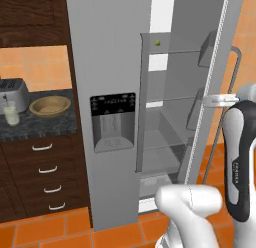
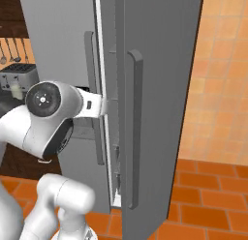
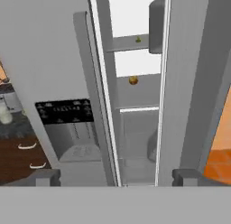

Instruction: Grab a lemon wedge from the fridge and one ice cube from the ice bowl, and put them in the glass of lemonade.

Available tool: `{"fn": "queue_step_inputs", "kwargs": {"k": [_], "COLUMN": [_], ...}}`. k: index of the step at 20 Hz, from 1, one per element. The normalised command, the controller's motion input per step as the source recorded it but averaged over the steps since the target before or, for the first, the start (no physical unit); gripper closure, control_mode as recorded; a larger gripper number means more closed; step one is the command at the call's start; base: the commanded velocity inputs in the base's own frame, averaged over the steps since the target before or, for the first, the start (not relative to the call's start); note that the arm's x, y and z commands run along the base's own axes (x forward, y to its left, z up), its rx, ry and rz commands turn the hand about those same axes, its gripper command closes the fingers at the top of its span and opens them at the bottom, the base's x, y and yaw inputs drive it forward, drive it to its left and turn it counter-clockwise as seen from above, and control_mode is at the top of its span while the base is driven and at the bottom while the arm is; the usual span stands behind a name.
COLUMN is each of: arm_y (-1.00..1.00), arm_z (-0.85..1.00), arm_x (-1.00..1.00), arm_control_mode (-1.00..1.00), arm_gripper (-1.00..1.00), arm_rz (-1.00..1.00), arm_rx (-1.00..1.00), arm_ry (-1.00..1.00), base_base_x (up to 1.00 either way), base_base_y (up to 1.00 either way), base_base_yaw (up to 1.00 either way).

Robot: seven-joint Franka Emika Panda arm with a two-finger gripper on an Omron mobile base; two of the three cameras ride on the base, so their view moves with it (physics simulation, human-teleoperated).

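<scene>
Matt grey fridge (image 1: 107, 67), wooden bowl (image 1: 50, 105)

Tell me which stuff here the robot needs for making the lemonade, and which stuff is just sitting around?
Needed for the job:
- lemon wedge, on a high shelf in the fridge
- fridge, right door open
- ice bowl, on the counter
- glass of lemonade, beside the ice bowl
- gripper, open and empty

Just sitting around:
- toaster
- small orange-brown ball in the fridge
- drawers

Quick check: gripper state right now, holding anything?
Gripper: open, jaws spread wide, nothing between them, facing the fridge with its door ajar.
</scene>
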Motion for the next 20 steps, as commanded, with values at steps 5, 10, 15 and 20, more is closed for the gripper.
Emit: {"fn": "queue_step_inputs", "kwargs": {"k": [5,10,15,20], "arm_y": [0.67,0.33,-0.07,-0.51], "arm_z": [-0.13,-0.11,-0.13,-0.05], "arm_x": [0.94,0.98,0.72,0.23], "arm_control_mode": [-1.0,-1.0,-1.0,-1.0], "arm_gripper": [-1.0,-1.0,-1.0,-1.0], "arm_rz": [-0.06,-0.11,-0.01,0.0], "arm_rx": [-0.62,-0.68,-0.41,-0.01], "arm_ry": [0.43,0.13,0.11,0.05], "base_base_x": [0.0,0.0,0.0,0.0], "base_base_y": [0.0,0.0,0.0,0.0], "base_base_yaw": [0.0,0.0,0.0,0.0]}}
